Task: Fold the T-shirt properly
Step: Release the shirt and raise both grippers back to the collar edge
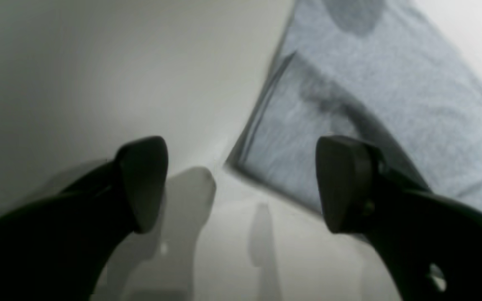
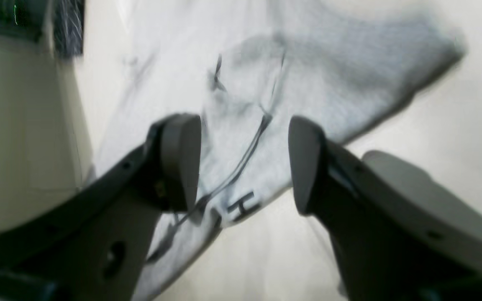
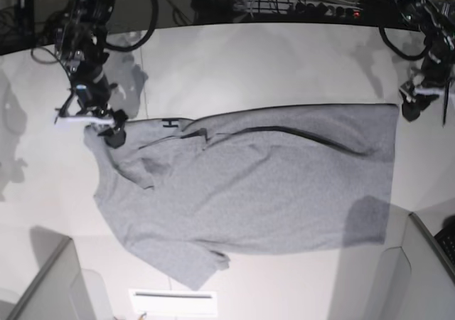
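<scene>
In the left wrist view the left gripper [image 1: 241, 184] is released, its rounded dark pads wide apart and empty above the smooth pale table [image 1: 98, 83], just beside a hemmed corner of the soft heather-grey T-shirt [image 1: 370, 92]. In the right wrist view the right gripper [image 2: 245, 163] is likewise spread and holds nothing, over a creased shirt edge with black lettering. The base view shows the T-shirt folded over and lying flat across the table's middle, a gripper at each far corner.

T-shirt [image 3: 249, 185]: spread flat on the table [image 3: 234, 64], filling the middle of the base view.
Right gripper [image 3: 114, 134]: left of frame, over the shirt's upper left corner.
Left gripper [image 3: 411, 111]: far right of frame, just beside the shirt's upper right corner.
</scene>
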Robot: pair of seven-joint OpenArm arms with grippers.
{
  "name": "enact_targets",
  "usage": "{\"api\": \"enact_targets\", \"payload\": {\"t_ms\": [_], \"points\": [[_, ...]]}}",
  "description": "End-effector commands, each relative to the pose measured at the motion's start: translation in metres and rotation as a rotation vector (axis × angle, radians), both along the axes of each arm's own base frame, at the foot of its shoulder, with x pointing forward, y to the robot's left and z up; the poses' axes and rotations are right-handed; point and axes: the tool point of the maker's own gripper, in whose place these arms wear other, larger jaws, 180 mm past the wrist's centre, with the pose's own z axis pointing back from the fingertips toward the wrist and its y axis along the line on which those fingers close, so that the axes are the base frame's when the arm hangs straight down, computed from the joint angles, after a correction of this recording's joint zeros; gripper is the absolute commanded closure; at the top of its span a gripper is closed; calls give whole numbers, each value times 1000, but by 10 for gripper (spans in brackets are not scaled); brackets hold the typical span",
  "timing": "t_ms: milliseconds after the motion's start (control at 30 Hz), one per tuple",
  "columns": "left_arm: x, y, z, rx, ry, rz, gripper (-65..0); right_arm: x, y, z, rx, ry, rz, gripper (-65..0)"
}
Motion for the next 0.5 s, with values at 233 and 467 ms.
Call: {"api": "enact_targets", "payload": {"t_ms": [233,467], "points": [[-9,2,-17,-67,-9,57,-487,-26,-4,-40,36,104,-118,-392],[13,-13,-39,-163,-7,41,-487,-12,-12,-69,37,141,-169,-398]]}}
